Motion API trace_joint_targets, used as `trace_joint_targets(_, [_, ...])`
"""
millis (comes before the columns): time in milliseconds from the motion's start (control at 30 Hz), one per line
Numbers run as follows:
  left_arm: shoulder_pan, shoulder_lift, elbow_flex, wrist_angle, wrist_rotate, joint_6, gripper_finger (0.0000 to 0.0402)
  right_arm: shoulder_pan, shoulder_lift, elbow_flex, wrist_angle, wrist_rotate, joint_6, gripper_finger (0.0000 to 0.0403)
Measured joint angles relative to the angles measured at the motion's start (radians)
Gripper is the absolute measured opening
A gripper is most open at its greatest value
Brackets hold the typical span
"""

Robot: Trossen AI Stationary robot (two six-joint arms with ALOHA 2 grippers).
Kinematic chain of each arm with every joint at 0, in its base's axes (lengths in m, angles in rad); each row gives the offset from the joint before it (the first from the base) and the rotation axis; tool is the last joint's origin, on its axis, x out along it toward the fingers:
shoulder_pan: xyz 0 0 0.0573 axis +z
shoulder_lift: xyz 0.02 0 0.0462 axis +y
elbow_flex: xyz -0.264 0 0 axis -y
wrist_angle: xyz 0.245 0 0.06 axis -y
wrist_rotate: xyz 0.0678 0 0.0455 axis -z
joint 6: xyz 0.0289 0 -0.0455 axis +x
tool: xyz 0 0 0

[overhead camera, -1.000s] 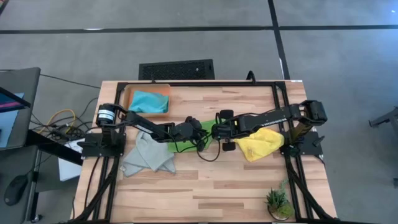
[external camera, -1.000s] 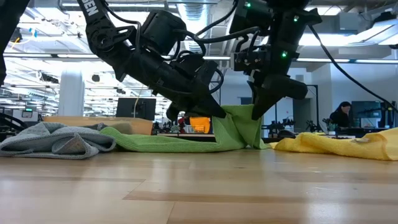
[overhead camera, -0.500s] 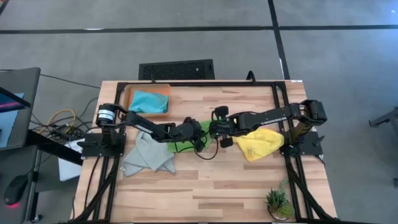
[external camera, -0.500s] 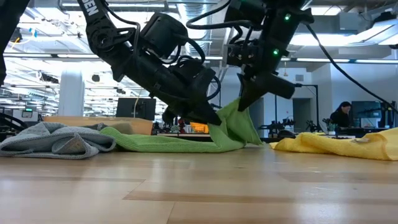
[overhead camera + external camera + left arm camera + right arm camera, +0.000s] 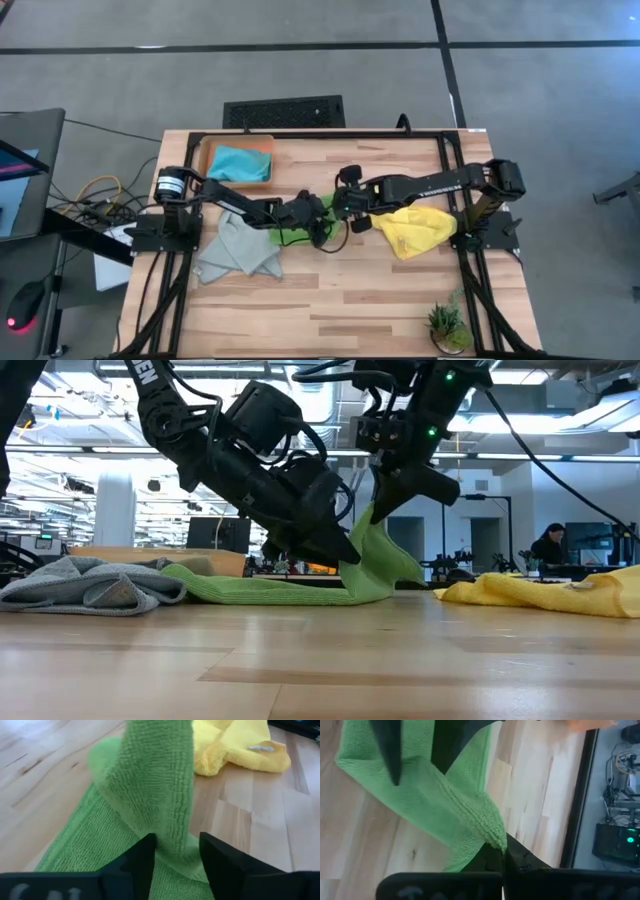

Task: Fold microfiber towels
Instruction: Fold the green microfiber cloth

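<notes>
Right pincer point(image 5: 372, 512) pinches raised corner of lime green microfiber towel point(image 5: 290, 590) mid-desk; left pincer point(image 5: 176, 854) spread astride it. Carry corner across low, align edges, then release.

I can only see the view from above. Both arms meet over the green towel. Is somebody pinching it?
Observer: Yes. The right wrist view shows the right gripper shut on a corner of the green towel.
Operator: And the other one?
Observer: On the left gripper the fingers stand apart, with a towel fold between them.
Operator: Is the towel up in the air?
Observer: Only that corner. In the low view the rest lies flat on the table.
</notes>
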Motion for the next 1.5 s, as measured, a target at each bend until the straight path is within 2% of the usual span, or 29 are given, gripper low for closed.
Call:
trace_joint_targets(133, [-0.01,-0.023,0.0,-0.031,-0.001,0.026,0.0168,-0.013,0.0,0.014,0.003,-0.001,-0.032,0.0006])
trace_joint_targets(200, [-0.025,-0.048,0.0,-0.102,-0.101,0.047,0.0169,-0.02,0.0,0.027,0.003,-0.001,-0.059,0.0007])
trace_joint_targets(333, [-0.067,-0.132,0.0,-0.326,-0.384,0.014,0.0169,-0.022,0.0,0.056,0.011,-0.007,-0.113,0.0005])
trace_joint_targets(433, [-0.102,-0.21,0.001,-0.481,-0.484,-0.057,0.0169,-0.024,0.0,0.062,0.055,-0.021,-0.166,0.0003])
trace_joint_targets(567, [-0.15,-0.311,0.0,-0.611,-0.494,-0.137,0.0169,-0.035,0.0,0.062,0.106,-0.062,-0.217,0.0005])
trace_joint_targets(833, [-0.259,-0.437,0.0,-0.728,-0.522,-0.207,0.0169,-0.037,0.0,0.062,0.158,-0.065,-0.313,0.0004])
trace_joint_targets(967, [-0.295,-0.467,0.0,-0.764,-0.565,-0.245,0.0169,-0.033,0.0,0.061,0.195,-0.074,-0.359,0.0004])
trace_joint_targets(1200, [-0.318,-0.486,0.0,-0.791,-0.591,-0.273,0.0169,-0.026,0.002,0.061,0.231,-0.165,-0.431,0.0004])
trace_joint_targets(1500, [-0.32,-0.489,0.0,-0.818,-0.595,-0.314,0.0169,-0.026,0.102,0.068,0.364,-0.169,-0.504,0.0004])
